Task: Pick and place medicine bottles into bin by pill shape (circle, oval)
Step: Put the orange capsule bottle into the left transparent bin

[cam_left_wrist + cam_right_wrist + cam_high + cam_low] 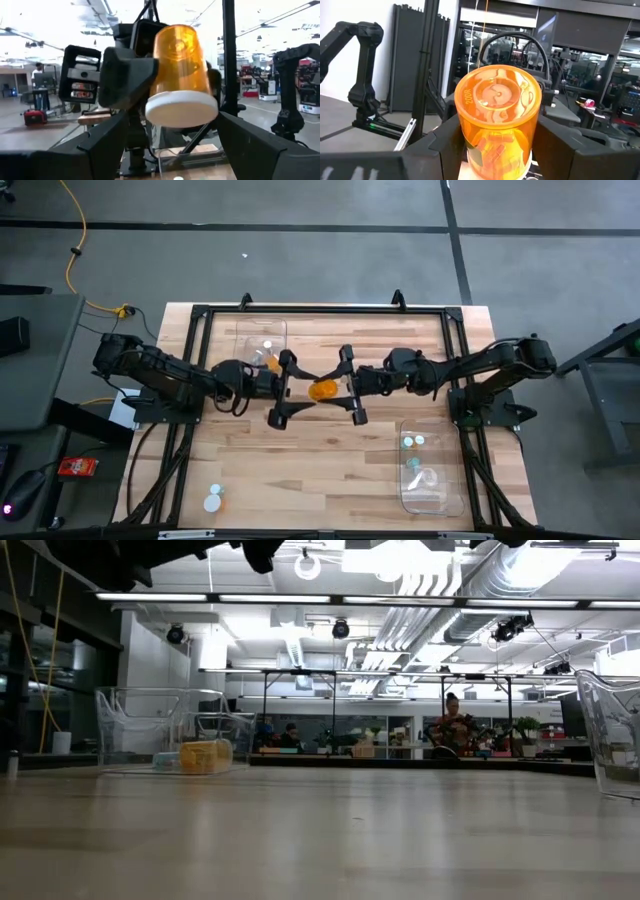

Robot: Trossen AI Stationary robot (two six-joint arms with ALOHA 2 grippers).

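An amber medicine bottle with a white cap hangs upside down over the middle of the table, base up. My right gripper is shut on it, reaching in from the right. My left gripper faces it from the left, open. Its fingers stand wide on either side of the bottle, apart from it. Two loose bottles stand on the table at the near left. In the low view both grippers are above the picture's top. My right gripper pinches the amber bottle's side wall between its two fingers, which come in level from the table's right side. One finger shows on the wall just above the cap. The bottle sits upright but inverted, cap down, lifted clear.
A clear bin at the far left holds a few bottles, one yellow. A second clear bin at the near right holds pale teal bottles. A black frame runs round the table. A person sits far behind.
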